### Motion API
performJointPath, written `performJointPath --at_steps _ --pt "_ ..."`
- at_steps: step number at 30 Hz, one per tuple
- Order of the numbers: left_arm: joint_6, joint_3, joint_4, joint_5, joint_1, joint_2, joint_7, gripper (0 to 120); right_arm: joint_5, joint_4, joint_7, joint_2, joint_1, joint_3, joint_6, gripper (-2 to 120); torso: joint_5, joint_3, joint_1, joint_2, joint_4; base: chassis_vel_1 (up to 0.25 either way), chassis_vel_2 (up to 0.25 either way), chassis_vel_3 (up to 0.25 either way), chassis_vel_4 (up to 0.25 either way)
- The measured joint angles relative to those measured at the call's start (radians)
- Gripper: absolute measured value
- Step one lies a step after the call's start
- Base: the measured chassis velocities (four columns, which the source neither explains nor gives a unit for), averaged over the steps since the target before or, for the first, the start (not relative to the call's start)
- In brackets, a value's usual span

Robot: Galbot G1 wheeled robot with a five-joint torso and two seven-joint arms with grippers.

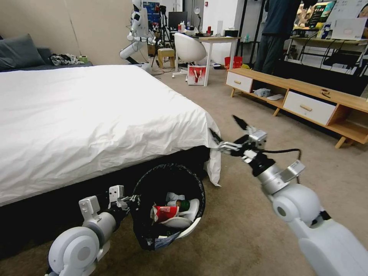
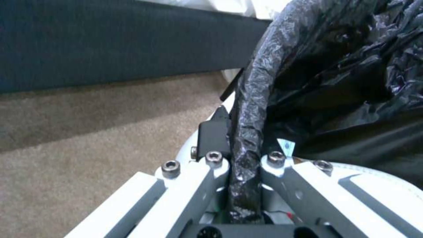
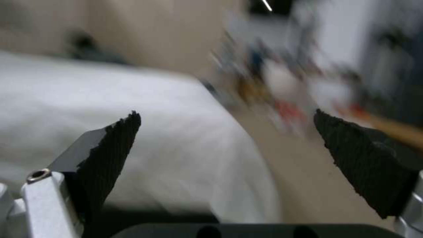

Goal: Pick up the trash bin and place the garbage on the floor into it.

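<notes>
Even, bright indoor light falls across the white bed point(image 1: 88, 119), which nears glare, while a deep shadow lies under its edge on the floor point(image 1: 245, 234). The head view bends straight lines near its borders. The right wrist view is heavily smeared by motion blur; the left wrist view is soft and slightly dim.

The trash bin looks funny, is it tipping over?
Yes. The trash bin is tilted, its opening facing the camera, because the left gripper clamps its bag-covered rim and holds it up beside the bed. The garbage stays inside.
</notes>
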Motion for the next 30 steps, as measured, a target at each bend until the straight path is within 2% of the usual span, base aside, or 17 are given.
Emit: performJointPath --at_steps 1,2,3,4,5,9,25,30 --pt "0.0 -0.004 -0.003 -0.001 0.001 -0.001 0.0 2 0.084 0.037 0.123 -0.008 -0.013 0.026 -0.16 100 -0.0004 0.0 0.0 0.0 0.0002 0.0 0.0 0.0 0.0" --pt "0.0 -0.006 -0.004 -0.002 0.001 -0.001 0.0 2 0.123 0.051 0.167 -0.011 -0.02 0.04 -0.228 100 -0.0003 0.0 0.0 0.0 0.0003 0.0 0.0 0.0 0.0" --pt "0.0 -0.006 -0.004 -0.002 0.001 -0.001 0.0 2 0.123 0.051 0.167 -0.011 -0.02 0.04 -0.228 100 -0.0003 0.0 0.0 0.0 0.0003 0.0 0.0 0.0 0.0" --pt "0.0 -0.009 -0.005 -0.003 0.001 -0.002 0.0 2 0.155 0.063 0.205 -0.015 -0.029 0.067 -0.316 100 -0.0001 0.0 0.0 0.0 0.0007 0.0 0.0 0.0 0.0" --pt "0.0 -0.011 -0.005 -0.003 0.0 -0.002 0.0 2 0.167 0.069 0.218 -0.018 -0.036 0.087 -0.367 100 -0.0003 0.0 0.0 0.0 0.0006 0.0 0.0 0.0 0.0" --pt "0.001 -0.017 -0.008 -0.007 0.0 -0.004 0.0 2 0.173 0.072 0.222 -0.029 -0.055 0.128 -0.442 100 -0.0002 0.0 0.0 0.0 0.0005 0.0 0.0 0.0 0.0" --pt "0.001 -0.035 -0.014 -0.025 0.002 0.001 0.0 2 0.17 0.051 0.182 -0.084 -0.099 0.243 -0.446 100 -0.0002 0.0 0.0 0.0 0.0006 0.0 0.0 0.0 0.0" --pt "0.0 -0.045 -0.014 -0.031 0.003 -0.002 0.002 2 0.171 0.04 0.183 -0.123 -0.197 0.344 -0.442 100 0.0 0.0 0.0 0.0 0.0005 0.0 0.0 0.0 0.0"
